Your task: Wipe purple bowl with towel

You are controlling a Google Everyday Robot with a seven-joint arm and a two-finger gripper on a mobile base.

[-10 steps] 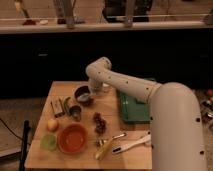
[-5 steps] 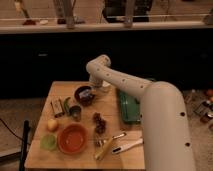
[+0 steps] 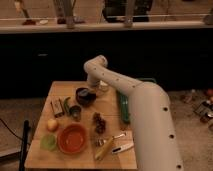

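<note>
Camera view centre: gripper [image 3: 92, 88] over purple bowl [image 3: 85, 96]; its grip cannot be told. Grey cup [image 3: 75, 112], orange bowl [image 3: 72, 139] lower left.

Bowl [image 3: 85, 96]: small, round, dark purple, glossy rim, upright, just beneath gripper [image 3: 93, 85], slightly to its left.

No writing, label or number seems legible anywhere, not even on the gripper [image 3: 93, 86] at the purple bowl [image 3: 84, 96].

1. An orange bowl [image 3: 72, 138] sits near the front of the tabletop [image 3: 61, 91], with a banana [image 3: 104, 149] to its right.
2. A metal cup [image 3: 75, 112] stands left of dark grapes [image 3: 98, 122].
3. A pale jar [image 3: 103, 87] stands beside the gripper [image 3: 91, 89].
</note>
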